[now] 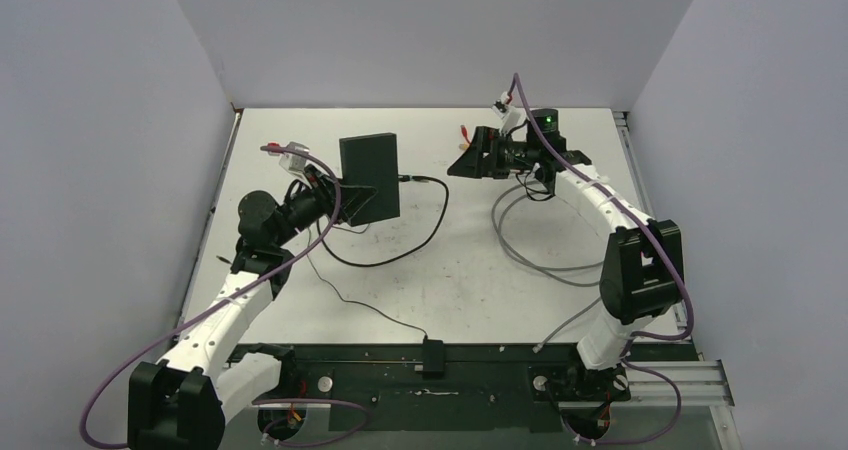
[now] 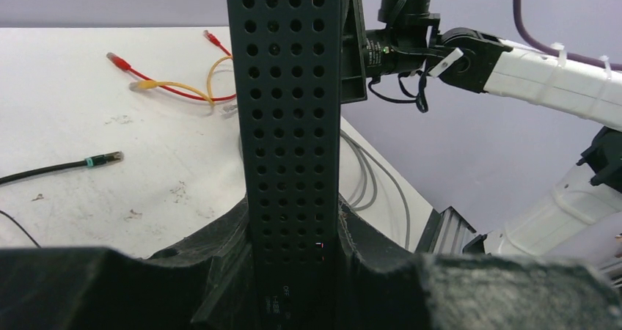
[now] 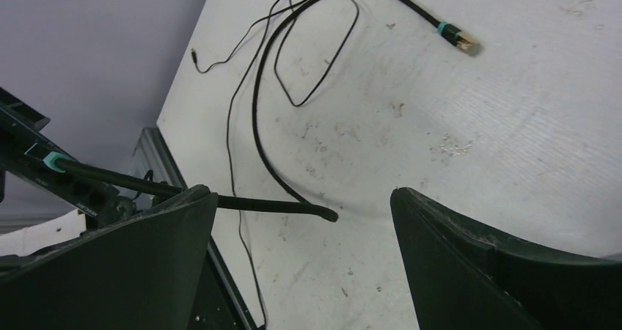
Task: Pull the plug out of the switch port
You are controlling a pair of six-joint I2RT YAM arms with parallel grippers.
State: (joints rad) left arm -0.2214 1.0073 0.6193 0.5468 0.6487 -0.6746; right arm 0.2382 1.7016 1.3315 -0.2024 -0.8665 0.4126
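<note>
The switch [image 1: 368,175], a flat black box, stands on edge above the table with my left gripper [image 1: 345,198] shut on its lower end. In the left wrist view its perforated side [image 2: 293,125] rises between my left gripper's [image 2: 293,231] fingers. A plug with a teal band [image 3: 53,161] sits in a port of the switch [image 3: 26,150]. Its black cable [image 3: 257,110] loops over the table to a free plug [image 3: 458,40]. My right gripper [image 3: 302,192] hangs open above the cable, to the right of the switch [image 1: 463,160], holding nothing.
Red and yellow patch cables [image 2: 169,88] lie at the back of the table. A grey cable [image 1: 540,250] loops beside the right arm. A small black block [image 1: 432,355] with a thin black wire sits at the near edge. White walls surround the table.
</note>
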